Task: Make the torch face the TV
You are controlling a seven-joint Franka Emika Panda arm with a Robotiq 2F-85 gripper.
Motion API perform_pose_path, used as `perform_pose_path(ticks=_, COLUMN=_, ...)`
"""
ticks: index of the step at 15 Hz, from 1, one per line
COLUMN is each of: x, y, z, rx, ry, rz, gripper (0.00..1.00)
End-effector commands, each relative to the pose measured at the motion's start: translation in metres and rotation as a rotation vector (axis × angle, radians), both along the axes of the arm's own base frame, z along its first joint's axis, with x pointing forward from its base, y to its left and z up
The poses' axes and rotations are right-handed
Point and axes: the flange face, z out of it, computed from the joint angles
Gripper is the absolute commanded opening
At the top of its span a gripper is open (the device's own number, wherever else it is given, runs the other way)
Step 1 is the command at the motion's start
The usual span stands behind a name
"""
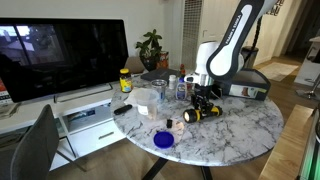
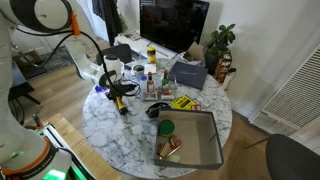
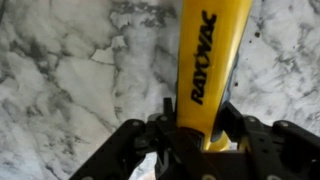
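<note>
Wrist view: gripper (image 3: 200, 128), jaws drawn narrow and apparently pressed against both sides of the yellow barrel of the torch (image 3: 212, 50). The grasp is across the barrel, probably so the torch can be swung flat without tipping. It lies on the marble table (image 3: 70, 70), near the edge in an exterior view (image 1: 200, 113). TV (image 1: 60, 55) stands off the table, well apart. The head of the torch is at the left end in the first exterior view, and the turn looks not yet made.
</note>
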Motion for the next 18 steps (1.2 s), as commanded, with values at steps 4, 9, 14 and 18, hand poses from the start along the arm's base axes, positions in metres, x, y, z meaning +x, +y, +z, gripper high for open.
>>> perform_pose_path(ticks=4, x=-0.041, y=-0.020, z=0.039, rx=0.019, ry=0.060, rz=-0.174, gripper=0.24)
perform_pose_path(ticks=9, x=-0.060, y=-0.029, z=0.064, rx=0.010, ry=0.137, rz=-0.372, gripper=0.24)
perform_pose_path(ticks=14, x=-0.068, y=-0.048, z=0.084, rx=0.028, ry=0.120, rz=-0.665, gripper=0.24)
perform_pose_path(ticks=18, x=-0.077, y=-0.054, z=0.083, rx=0.038, ry=0.168, rz=-0.842, gripper=0.24)
